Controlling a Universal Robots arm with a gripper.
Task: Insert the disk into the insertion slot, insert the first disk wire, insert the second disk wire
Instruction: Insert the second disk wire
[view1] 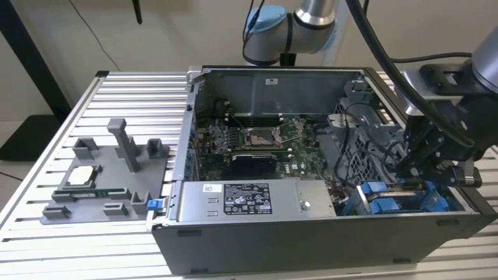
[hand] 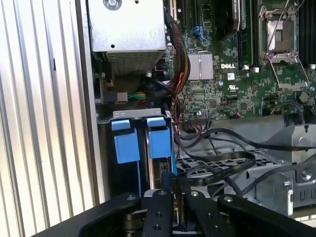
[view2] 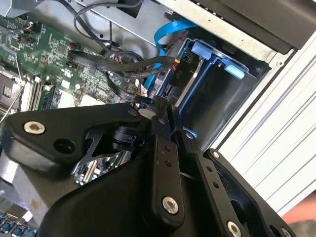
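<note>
My gripper (view1: 412, 171) reaches down into the open computer case at the exterior view's right, over the insertion slot (view1: 398, 201) with its blue rails. In both wrist views the fingers stand close together, gripper (view2: 160, 106) (hand: 172, 191) shut on a small black wire connector beside the bay. The disk's blue frame (hand: 160, 139) sits upright in the slot (hand: 105, 148), next to a second blue tab (hand: 126, 144); the metal body is mostly hidden. A blue flat wire (view2: 169, 28) and a black connector (view2: 177, 69) hang at the disk's edge (view2: 191, 74).
A grey labelled power-supply box (view1: 249, 201) lies along the case's front wall, the motherboard (view1: 249, 140) behind it. Black cables (view2: 108, 64) loop over the perforated cage (hand: 212, 168). A grey fixture with small parts (view1: 109, 175) stands on the slatted table at the exterior view's left.
</note>
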